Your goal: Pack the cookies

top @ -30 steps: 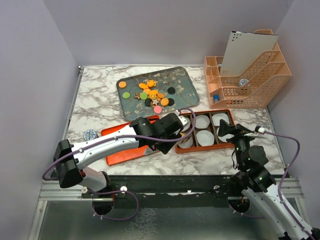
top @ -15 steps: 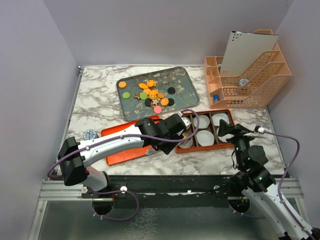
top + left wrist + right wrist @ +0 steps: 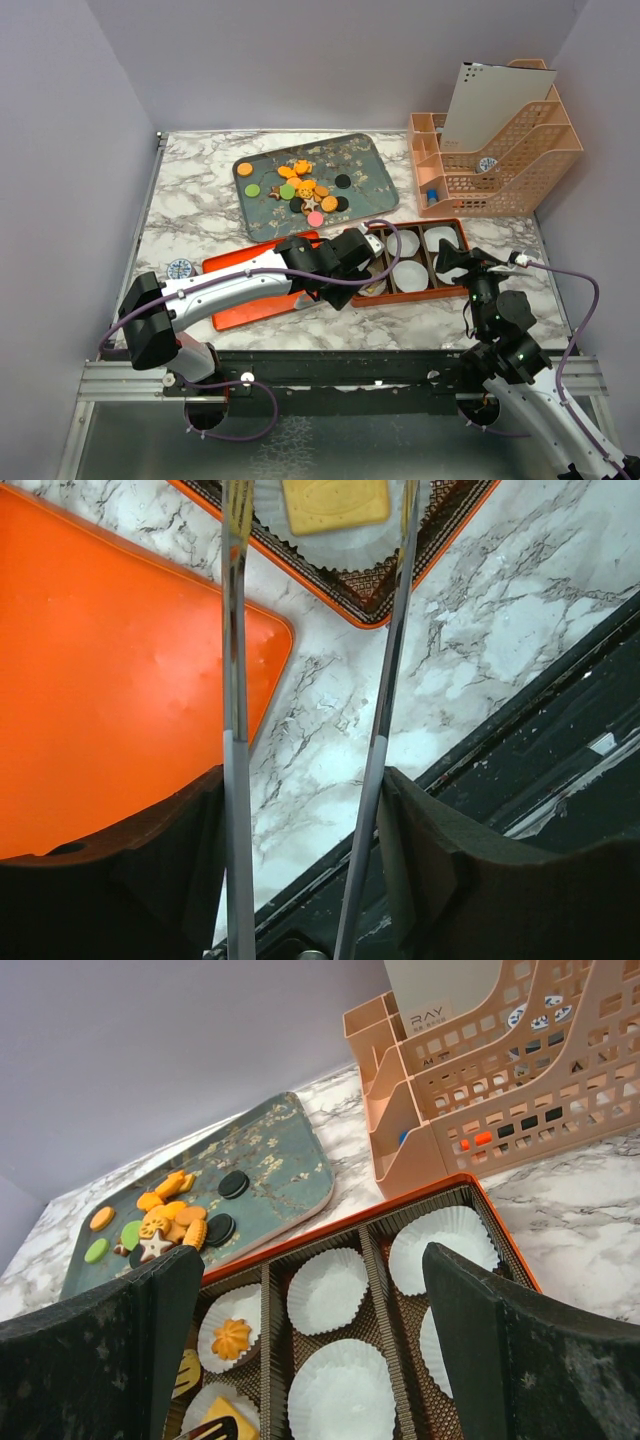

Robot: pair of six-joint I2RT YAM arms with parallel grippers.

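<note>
Orange rectangular divided box [image 3: 430, 222]: grey floral tray [image 3: 360, 160] behind it holds most cookies [image 3: 300, 190]. Left gripper [image 3: 320, 510] over its near-left white paper cup [image 3: 330, 548], jaws apart, gripping nothing; yellow square cookie [image 3: 335, 502] lies inside. Right gripper [image 3: 310, 1250] near box's right end, wide, empty. Placement looks done; next: lift clear, fetch another.

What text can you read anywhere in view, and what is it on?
"RAY": on the white card in the rack.
Small print under it: too small to read.
Round sticker on the table: blurred, unreadable.
</note>
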